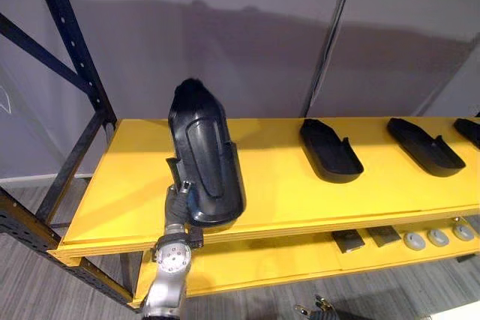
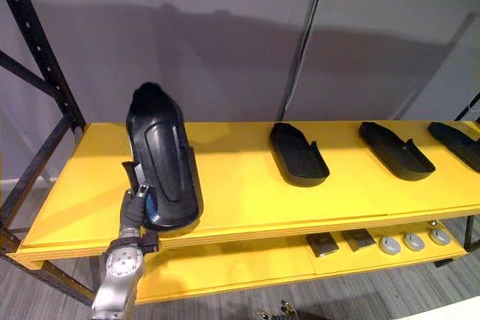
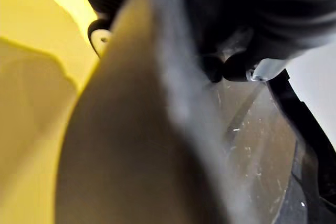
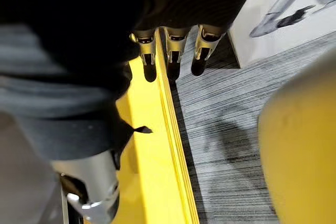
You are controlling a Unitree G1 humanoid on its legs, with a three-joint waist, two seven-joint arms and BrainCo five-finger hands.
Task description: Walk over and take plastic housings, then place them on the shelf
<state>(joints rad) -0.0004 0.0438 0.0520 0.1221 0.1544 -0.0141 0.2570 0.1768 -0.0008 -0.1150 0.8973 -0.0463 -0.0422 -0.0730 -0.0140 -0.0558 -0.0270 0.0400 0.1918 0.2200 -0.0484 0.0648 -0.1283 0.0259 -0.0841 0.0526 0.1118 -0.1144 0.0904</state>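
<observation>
The yellow shelf [image 1: 285, 200] is the reference for everything below: a top board on a black steel frame, with a lower board beneath it.

The held housing [image 1: 204, 155] stands over the left part of the top board, at its front edge. Its long axis is close to upright, with the narrow end high against the wall behind and tipped slightly towards the shelf's left post. The wide end is low, overlapping the board's front edge. I cannot tell whether that low end touches the board or hangs just clear of it.

Three more housings lie flat on the same board, to the right of the held one. They are the nearest [image 1: 330, 149], the next [image 1: 424, 146] and a third [image 1: 469, 131] at the right end. Each runs roughly front to back. A bare stretch of board separates the held one from the nearest of them.

The move ahead, as I judge it, turns on that difference in axis. The upright piece has to be tipped back and laid down front to back, in line with the row.

The left hand [image 1: 178, 201] comes up from below the front edge and sits at the left side of the wide end. Its fingers are clamped on that end, and the left wrist view shows dark tips pressed against the inner face.

The right hand [image 4: 173, 56] hangs by the front edge of a yellow board, above the floor, with fingers straight, apart and holding nothing.

Small grey discs [image 1: 437, 237] and dark square pieces [image 1: 349, 240] lie on the lower board, towards its right.
</observation>
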